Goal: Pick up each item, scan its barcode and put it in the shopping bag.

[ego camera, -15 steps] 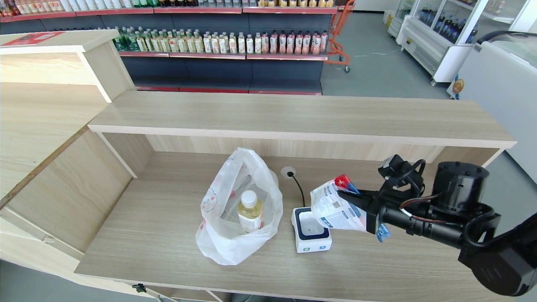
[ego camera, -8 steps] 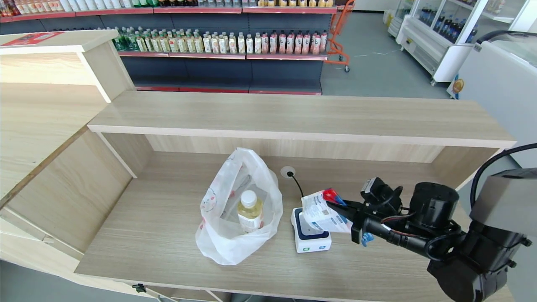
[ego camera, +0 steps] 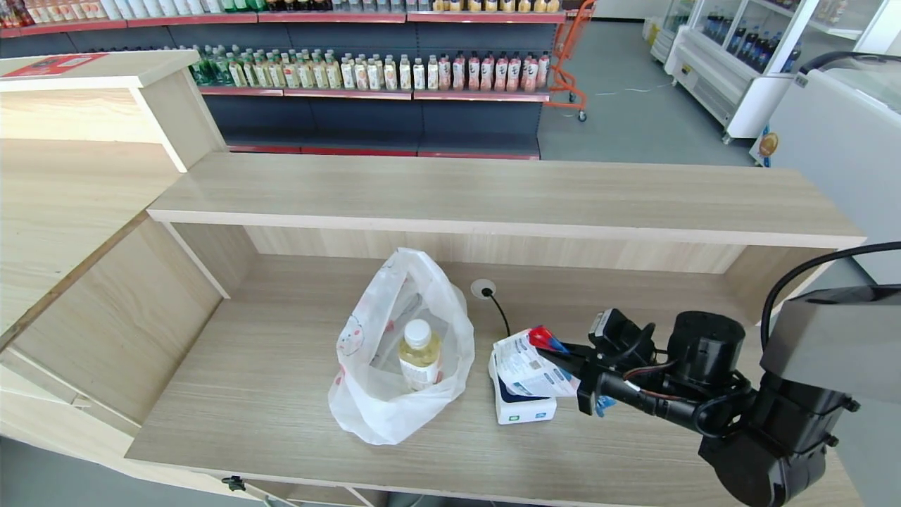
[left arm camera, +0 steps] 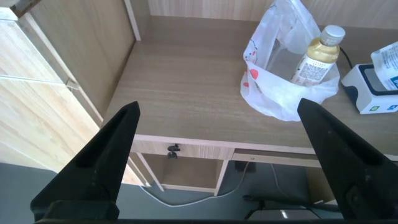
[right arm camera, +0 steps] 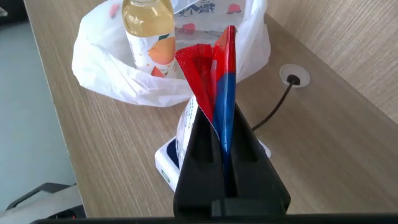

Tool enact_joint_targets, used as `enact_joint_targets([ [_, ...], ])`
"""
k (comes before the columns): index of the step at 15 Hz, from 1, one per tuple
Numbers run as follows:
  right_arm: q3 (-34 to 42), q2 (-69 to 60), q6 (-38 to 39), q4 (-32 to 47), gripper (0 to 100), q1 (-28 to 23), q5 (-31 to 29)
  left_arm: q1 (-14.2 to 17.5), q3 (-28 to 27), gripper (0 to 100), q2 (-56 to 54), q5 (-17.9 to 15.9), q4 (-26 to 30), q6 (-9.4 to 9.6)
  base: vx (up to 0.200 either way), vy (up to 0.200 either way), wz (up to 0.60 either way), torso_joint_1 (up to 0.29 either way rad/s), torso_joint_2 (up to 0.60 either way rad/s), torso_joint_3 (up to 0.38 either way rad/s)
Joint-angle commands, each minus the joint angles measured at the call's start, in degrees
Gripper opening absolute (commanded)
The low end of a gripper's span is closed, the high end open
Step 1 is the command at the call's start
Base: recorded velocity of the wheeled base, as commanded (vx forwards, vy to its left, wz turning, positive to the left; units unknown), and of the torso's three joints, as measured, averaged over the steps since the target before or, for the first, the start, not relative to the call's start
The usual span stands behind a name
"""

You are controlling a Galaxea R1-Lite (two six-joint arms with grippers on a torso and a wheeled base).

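My right gripper (ego camera: pixel 563 355) is shut on a snack packet (ego camera: pixel 529 365), white with a red and blue top, and holds it just over the white barcode scanner (ego camera: pixel 521 407) in the head view. In the right wrist view the packet (right arm camera: pixel 214 87) stands pinched edge-on between the black fingers (right arm camera: pixel 202 146), with the scanner (right arm camera: pixel 166 167) under it. The white plastic shopping bag (ego camera: pixel 394 352) stands open left of the scanner, with a yellow drink bottle (ego camera: pixel 419 360) upright inside. My left gripper (left arm camera: pixel 217 155) hangs open off the counter's front edge, far from the bag (left arm camera: pixel 273 81) and bottle (left arm camera: pixel 317 56).
The scanner's black cable (ego camera: pixel 501 313) runs back to a grommet hole (ego camera: pixel 483 288) in the wooden counter (ego camera: pixel 267 380). A raised ledge (ego camera: pixel 493 197) closes the back and a side wall (ego camera: pixel 120 317) the left. Shelves of bottles (ego camera: pixel 366 70) stand behind.
My right gripper has carried the packet left and down, from beside the scanner to just above its window. The bag and bottle have not moved.
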Motion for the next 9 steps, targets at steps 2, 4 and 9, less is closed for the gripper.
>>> enact_joint_targets([
  [2, -3.7, 0.8, -0.1, 0.0, 0, 1.1, 0.0, 0.0, 0.0, 100, 0.0, 0.0, 0.0, -0.02, 0.000, 0.000, 0.00, 0.000, 0.00, 0.000],
  [4, -3.7, 1.5, -0.2, 0.0, 0, 1.0, 0.0, 0.0, 0.0, 100, 0.0, 0.0, 0.0, -0.02, 0.000, 0.000, 0.00, 0.000, 0.00, 0.000],
  [9, -4.2, 3.0, -0.8, 0.0, 0, 1.0, 0.0, 0.0, 0.0, 100, 0.0, 0.1, 0.0, -0.02, 0.000, 0.000, 0.00, 0.000, 0.00, 0.000],
])
